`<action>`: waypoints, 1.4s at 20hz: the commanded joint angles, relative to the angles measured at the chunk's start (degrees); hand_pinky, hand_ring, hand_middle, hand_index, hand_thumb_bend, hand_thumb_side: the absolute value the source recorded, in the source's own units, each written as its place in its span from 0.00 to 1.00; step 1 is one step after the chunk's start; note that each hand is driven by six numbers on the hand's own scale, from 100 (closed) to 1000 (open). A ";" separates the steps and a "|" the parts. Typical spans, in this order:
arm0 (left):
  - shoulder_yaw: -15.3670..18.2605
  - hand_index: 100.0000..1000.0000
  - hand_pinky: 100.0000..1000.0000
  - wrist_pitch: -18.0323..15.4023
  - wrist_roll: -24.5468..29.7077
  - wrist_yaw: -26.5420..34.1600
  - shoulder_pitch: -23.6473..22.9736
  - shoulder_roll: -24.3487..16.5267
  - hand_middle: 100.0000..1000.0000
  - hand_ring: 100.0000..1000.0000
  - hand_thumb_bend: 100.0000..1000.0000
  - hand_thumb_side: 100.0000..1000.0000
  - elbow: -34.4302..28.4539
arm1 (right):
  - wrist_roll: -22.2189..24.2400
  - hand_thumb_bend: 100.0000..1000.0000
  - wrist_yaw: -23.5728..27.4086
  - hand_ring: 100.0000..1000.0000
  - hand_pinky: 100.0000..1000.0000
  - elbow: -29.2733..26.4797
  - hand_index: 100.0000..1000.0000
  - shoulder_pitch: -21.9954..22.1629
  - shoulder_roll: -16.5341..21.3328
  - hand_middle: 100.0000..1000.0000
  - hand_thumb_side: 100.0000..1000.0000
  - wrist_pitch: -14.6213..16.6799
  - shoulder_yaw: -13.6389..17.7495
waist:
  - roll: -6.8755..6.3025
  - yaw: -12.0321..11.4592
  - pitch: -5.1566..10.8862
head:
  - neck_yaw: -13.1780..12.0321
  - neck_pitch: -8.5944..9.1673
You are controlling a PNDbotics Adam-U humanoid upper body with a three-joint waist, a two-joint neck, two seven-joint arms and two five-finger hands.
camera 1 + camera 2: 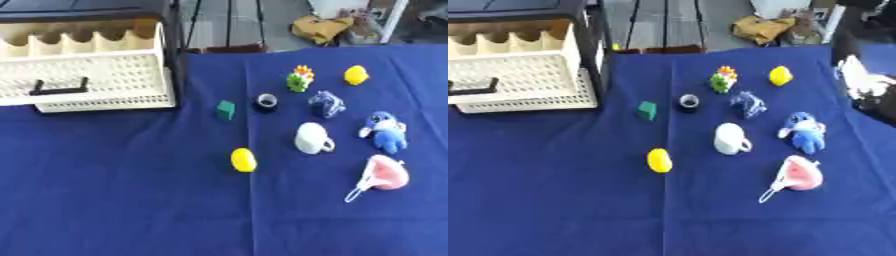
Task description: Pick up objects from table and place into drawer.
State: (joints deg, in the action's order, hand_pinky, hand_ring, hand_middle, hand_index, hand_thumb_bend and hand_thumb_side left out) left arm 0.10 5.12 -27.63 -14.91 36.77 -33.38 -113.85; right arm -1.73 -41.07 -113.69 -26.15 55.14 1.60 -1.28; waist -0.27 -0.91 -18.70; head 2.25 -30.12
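Drawer of cream perforated plastic (96,75), upper left.
My right hand (857,75) at right edge: open or closed, I cannot tell.

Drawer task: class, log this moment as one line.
drawer: open | white mug, yellow lemon, green block: on cloth | hands: right at right edge

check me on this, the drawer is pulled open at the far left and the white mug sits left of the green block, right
Not quite. The drawer is pulled open at the far left, but the white mug sits right of the green block, nearer the robot, as the left eye view shows.
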 commanded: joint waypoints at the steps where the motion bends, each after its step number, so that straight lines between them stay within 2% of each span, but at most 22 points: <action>1: -0.45 0.95 0.50 -1.52 -2.03 1.64 0.30 3.31 0.75 0.71 0.01 0.99 -0.74 | 5.27 0.00 -2.01 0.78 0.62 -0.90 0.87 -1.14 4.48 0.79 1.00 -1.64 -1.24 | 0.17 0.36 1.34 | 0.51 -0.13; 6: -1.55 0.94 0.49 -0.91 -0.95 2.88 0.00 7.30 0.74 0.70 0.00 1.00 -0.74 | 11.06 0.00 -3.07 0.79 0.64 -0.90 0.89 -1.97 6.51 0.81 1.00 -4.45 -3.23 | 0.52 0.60 1.29 | 0.65 0.00; 11: -2.16 0.94 0.49 0.02 0.70 3.23 -0.29 9.17 0.74 0.70 0.00 1.00 -0.74 | 15.39 0.00 -2.81 0.79 0.65 -0.90 0.91 -2.74 6.31 0.79 1.00 -6.98 -4.80 | 0.44 0.44 1.16 | 0.90 0.21; 15: -2.27 0.93 0.49 0.62 1.16 3.33 -0.45 10.00 0.74 0.69 0.00 1.00 -0.74 | 19.21 0.00 -0.81 0.80 0.70 -0.90 0.92 -2.81 5.84 0.80 1.00 -9.84 -5.97 | 0.41 0.46 1.02 | 0.90 0.43; 18: -2.43 0.93 0.48 1.13 1.57 3.42 -0.62 10.51 0.74 0.69 0.00 1.00 -0.74 | 24.56 0.21 4.31 0.85 0.80 -0.90 0.99 -3.00 5.48 0.79 1.00 -12.43 -7.30 | 0.38 0.67 1.01 | 0.93 0.48; 19: -2.45 0.92 0.48 1.35 1.71 3.45 -0.69 10.67 0.74 0.69 0.00 1.00 -0.74 | 26.39 0.22 5.92 0.85 0.81 -0.90 1.00 -3.16 5.37 0.80 0.99 -13.36 -7.50 | 0.40 0.74 1.01 | 0.96 0.49; 22: -2.51 0.92 0.48 2.11 2.04 3.67 -0.88 11.19 0.74 0.69 0.00 1.00 -0.74 | 30.73 0.23 10.27 0.86 0.85 -0.66 1.00 -3.79 4.61 0.83 0.84 -16.57 -7.64 | 0.50 0.92 1.03 | 0.96 0.51; 24: -2.64 0.91 0.47 2.55 2.41 3.76 -0.97 11.49 0.74 0.68 0.00 1.00 -0.74 | 32.55 0.22 12.58 0.86 0.86 0.24 1.00 -4.26 4.14 0.84 0.78 -18.42 -7.63 | 0.55 0.95 1.05 | 0.96 0.60; 26: -2.67 0.91 0.47 2.87 2.64 3.83 -1.07 11.72 0.74 0.68 0.00 1.00 -0.74 | 33.26 0.14 13.77 0.87 0.88 1.21 1.00 -4.66 3.78 0.85 0.67 -19.63 -7.45 | 0.54 0.92 1.06 | 0.91 0.63; 27: -2.72 0.91 0.47 2.97 2.75 3.86 -1.16 11.81 0.74 0.68 0.00 1.00 -0.74 | 33.42 0.12 14.04 0.87 0.88 1.78 1.00 -4.82 3.64 0.86 0.64 -20.14 -7.44 | 0.54 0.88 1.06 | 0.90 0.60; 28: -2.78 0.91 0.47 3.05 2.87 3.89 -1.24 11.92 0.74 0.68 0.00 1.00 -0.74 | 33.47 0.11 14.18 0.87 0.88 2.35 1.00 -4.99 3.49 0.86 0.66 -20.60 -7.48 | 0.55 0.84 1.06 | 0.91 0.59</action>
State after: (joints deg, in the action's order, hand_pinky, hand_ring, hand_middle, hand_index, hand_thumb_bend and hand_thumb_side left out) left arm -2.67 7.94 -24.95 -11.17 35.18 -21.11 -113.85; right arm 31.41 -27.97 -111.77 -30.32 57.61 -18.25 -9.53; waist 0.14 -0.05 -18.71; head 3.10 -30.04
